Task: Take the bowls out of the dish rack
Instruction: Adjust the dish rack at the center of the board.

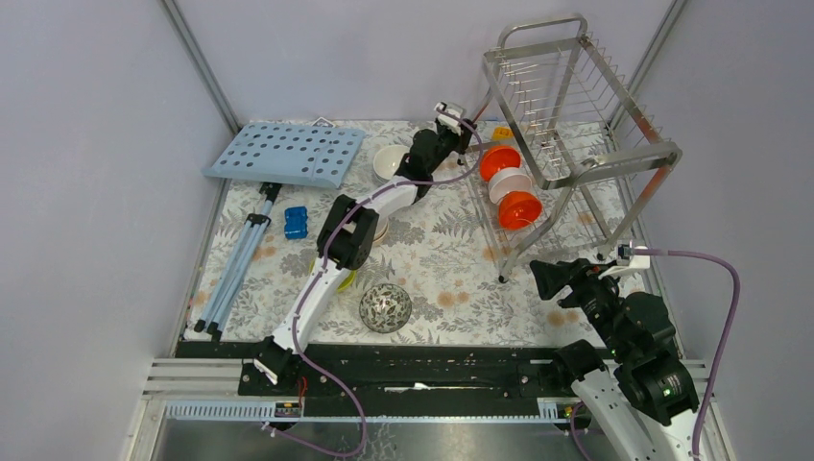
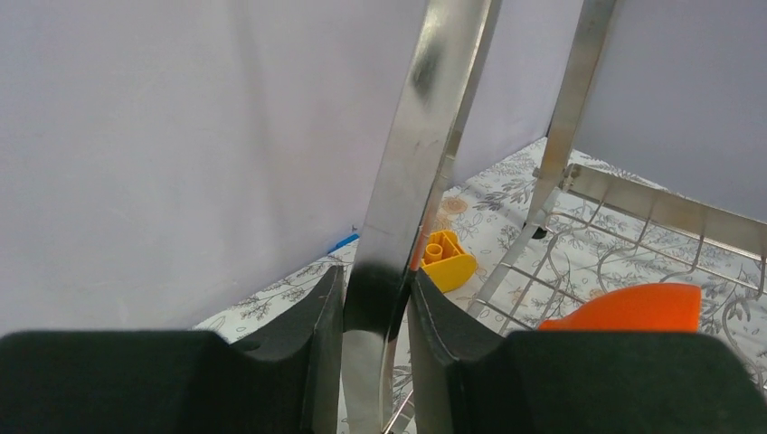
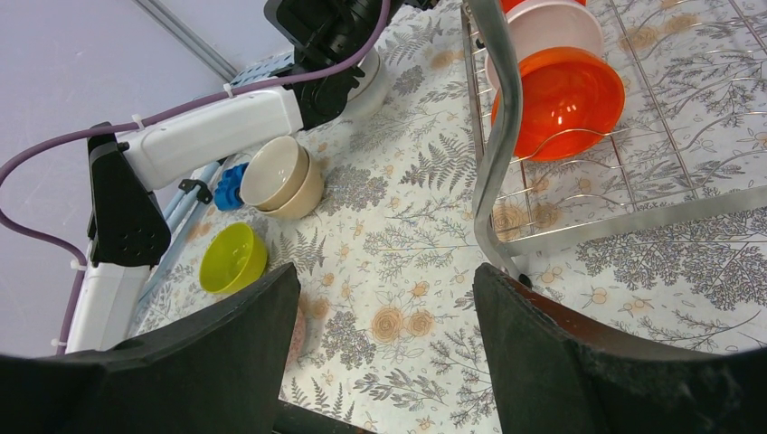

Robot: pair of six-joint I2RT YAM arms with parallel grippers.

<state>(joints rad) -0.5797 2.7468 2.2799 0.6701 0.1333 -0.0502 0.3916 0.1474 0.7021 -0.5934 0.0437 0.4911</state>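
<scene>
A: From above: left gripper (image 1: 461, 123) out at the far-left corner of the dish rack (image 1: 610, 165). Why there, and not on a bowl?

B: Looks like bracing: a hold on the frame against sliding or tipping during unloading. Three bowls on edge in the lower tier, far orange-red bowl (image 1: 499, 160), racked white bowl (image 1: 511, 184), near orange-red bowl (image 1: 519, 209), propped between wires

A: And the rest?

B: Down on the floral table (image 1: 451, 259): loose white bowl (image 1: 389, 161) beside the left arm (image 1: 312, 298), speckled bowl (image 1: 386, 307) near the front. Right gripper (image 1: 540, 274) raised by the rack's near leg, apart from it

A: Left wrist view, then. Closed?

B: Closed onto the upright (image 2: 402, 163), both pads (image 2: 326, 316) pressed against the steel, nothing else held. Yellow-orange clip (image 2: 446, 259) just behind, rim of the far orange-red bowl at lower right

A: Right wrist view?

B: Wide open and empty, fingers (image 3: 226, 353) either side of bare tabletop, pointed toward the near orange-red bowl. Cream bowls (image 3: 285, 176) nested and a lime-green bowl (image 3: 232, 258) off to the left, beside the left arm. Probably poised for the next grab, with the rack held firm
</scene>
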